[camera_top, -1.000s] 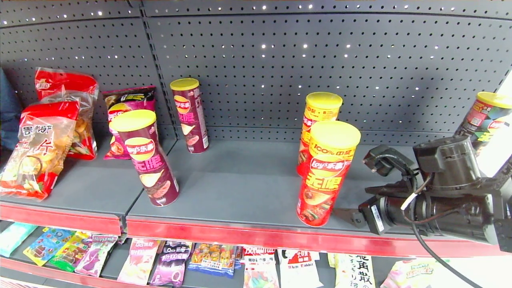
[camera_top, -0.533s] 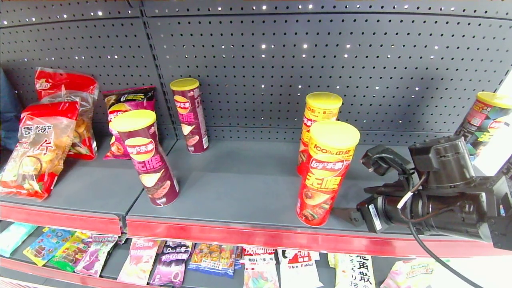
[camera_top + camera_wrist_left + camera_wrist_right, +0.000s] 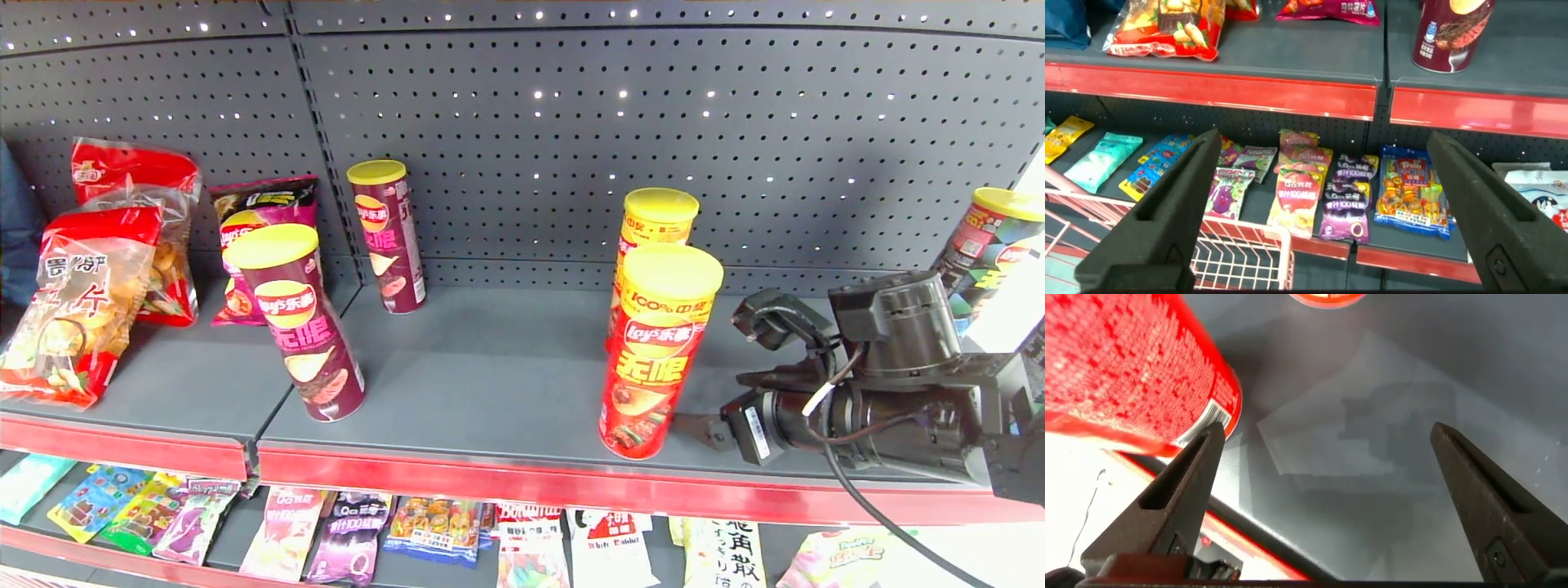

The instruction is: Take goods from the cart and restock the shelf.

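Red chip can point(image 3: 653, 359) stands near the shelf's point(image 3: 490, 384) front edge, now shifted slightly left. Right gripper point(image 3: 1327, 437) fingers spread wide, empty, one against the can: placed, likely being straightened.

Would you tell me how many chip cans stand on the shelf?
5: front purple can, rear purple can at left; front red can, rear red can centre-right; dark can far right. Others may be hidden.

A red chip can point(image 3: 657, 351) with yellow lid on a dark grey shelf point(image 3: 490, 384) edged in red. Left of it, a maroon can point(image 3: 298, 327), yellow-lidded. Behind it, grey backboard point(image 3: 735, 122) dotted with holes.
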### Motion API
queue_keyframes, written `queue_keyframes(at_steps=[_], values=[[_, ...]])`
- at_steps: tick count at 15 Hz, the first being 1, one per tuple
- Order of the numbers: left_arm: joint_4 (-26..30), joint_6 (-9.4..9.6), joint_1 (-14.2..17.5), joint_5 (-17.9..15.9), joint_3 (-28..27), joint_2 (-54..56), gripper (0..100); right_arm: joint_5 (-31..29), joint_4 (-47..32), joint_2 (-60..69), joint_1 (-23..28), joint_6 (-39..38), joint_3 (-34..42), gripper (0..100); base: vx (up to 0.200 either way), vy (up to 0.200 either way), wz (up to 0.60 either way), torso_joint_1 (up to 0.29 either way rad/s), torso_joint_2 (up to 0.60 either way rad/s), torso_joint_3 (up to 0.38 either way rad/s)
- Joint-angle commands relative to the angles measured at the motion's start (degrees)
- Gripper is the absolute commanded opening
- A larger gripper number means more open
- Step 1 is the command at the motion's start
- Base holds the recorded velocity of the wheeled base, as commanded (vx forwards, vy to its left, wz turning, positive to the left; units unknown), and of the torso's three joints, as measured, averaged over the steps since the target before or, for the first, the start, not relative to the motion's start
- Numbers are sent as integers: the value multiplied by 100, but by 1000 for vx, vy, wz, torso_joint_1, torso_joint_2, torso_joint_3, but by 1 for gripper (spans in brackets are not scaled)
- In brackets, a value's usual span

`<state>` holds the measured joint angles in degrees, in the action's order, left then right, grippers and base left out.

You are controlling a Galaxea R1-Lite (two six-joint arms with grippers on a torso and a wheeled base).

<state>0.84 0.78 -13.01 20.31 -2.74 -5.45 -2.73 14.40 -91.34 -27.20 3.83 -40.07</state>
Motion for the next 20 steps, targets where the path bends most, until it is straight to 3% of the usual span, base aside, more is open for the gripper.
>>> queue_keyframes(at_steps=[1,8,12,14,16,19,20], values=[[-14,1,0,17,11,-9,100,1,2,-33,-5,4,17,100,0,0,0,0,0,0],[-14,1,0,8,19,0,100,1,28,73,74,-5,184,100,0,0,0,0,0,0],[-5,1,0,-36,46,-9,100,-245,63,1048,180,-5,781,100,0,0,0,0,0,0],[-14,1,0,-80,116,-9,100,-553,63,1716,57,13,1177,100,0,0,0,0,0,0],[-14,-16,0,-326,134,-9,100,-738,10,3474,-172,92,1704,100,0,0,0,0,0,0],[-5,-60,-18,-440,134,-18,100,-1230,-16,5065,30,487,2240,100,0,0,0,0,0,0],[4,-104,-18,-440,134,-26,100,-1573,-183,5584,382,505,2302,100,0,0,0,0,0,0]])
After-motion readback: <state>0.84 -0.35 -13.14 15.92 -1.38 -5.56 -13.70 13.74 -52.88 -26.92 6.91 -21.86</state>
